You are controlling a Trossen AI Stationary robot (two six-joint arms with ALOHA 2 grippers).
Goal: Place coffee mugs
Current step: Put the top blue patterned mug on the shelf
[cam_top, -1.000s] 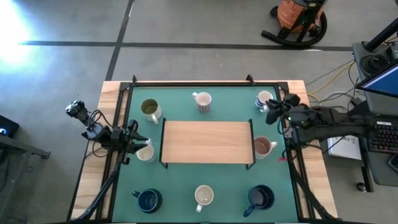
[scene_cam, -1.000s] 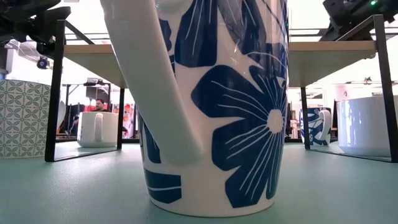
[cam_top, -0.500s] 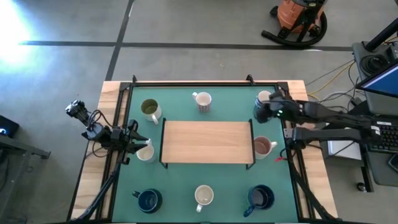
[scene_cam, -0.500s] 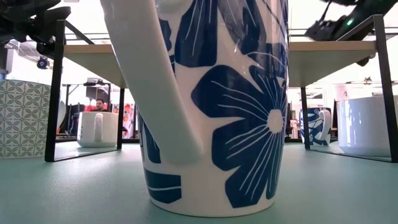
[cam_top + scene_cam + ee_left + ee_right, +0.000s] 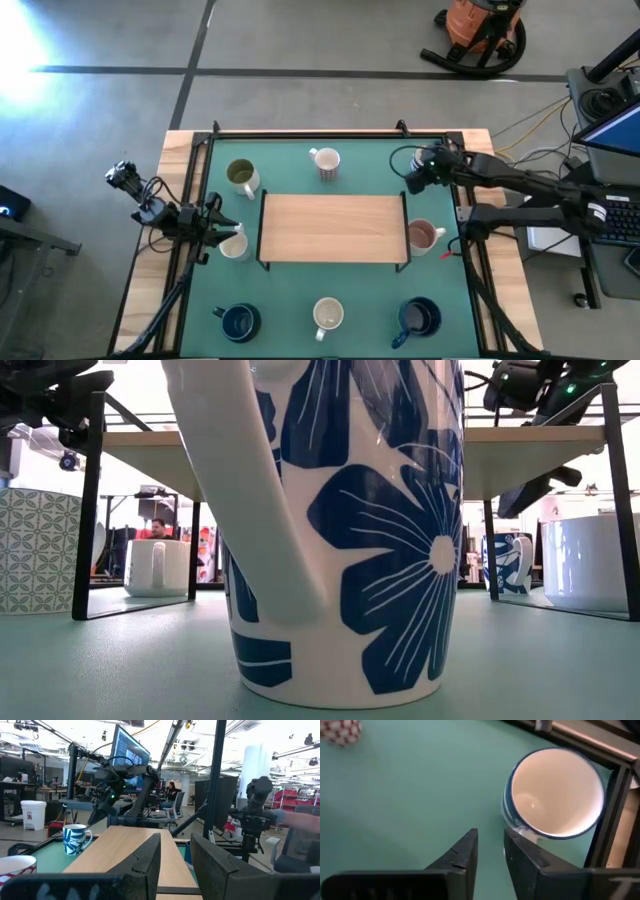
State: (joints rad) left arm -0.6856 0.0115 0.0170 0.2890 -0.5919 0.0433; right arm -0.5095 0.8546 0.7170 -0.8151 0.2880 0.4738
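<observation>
Several mugs stand on the green mat around a wooden riser [image 5: 333,228]. They include an olive-inside mug [image 5: 240,175], a checked white mug [image 5: 325,160], a pinkish mug [image 5: 422,235], two navy mugs [image 5: 238,320] [image 5: 418,316] and a flower-patterned mug [image 5: 340,520]. My right gripper [image 5: 490,837] [image 5: 415,172] hovers narrowly open, pointing down. It is just beside the blue-patterned mug [image 5: 555,792] in the far right corner. My left gripper [image 5: 218,230] [image 5: 175,842] waits open at the left edge, above a cream mug [image 5: 236,246].
A dark metal frame [image 5: 330,133] rims the mat, and its rail [image 5: 615,805] runs close behind the blue-patterned mug. The riser's black legs [image 5: 90,510] stand on the mat. Bare mat [image 5: 410,795] lies beside the right gripper, toward the checked mug [image 5: 340,730].
My right gripper has swung from the table's right edge toward the left and the far side. It now hangs over the blue-patterned mug in the far right corner, covering much of it in the high view. No mug has moved.
</observation>
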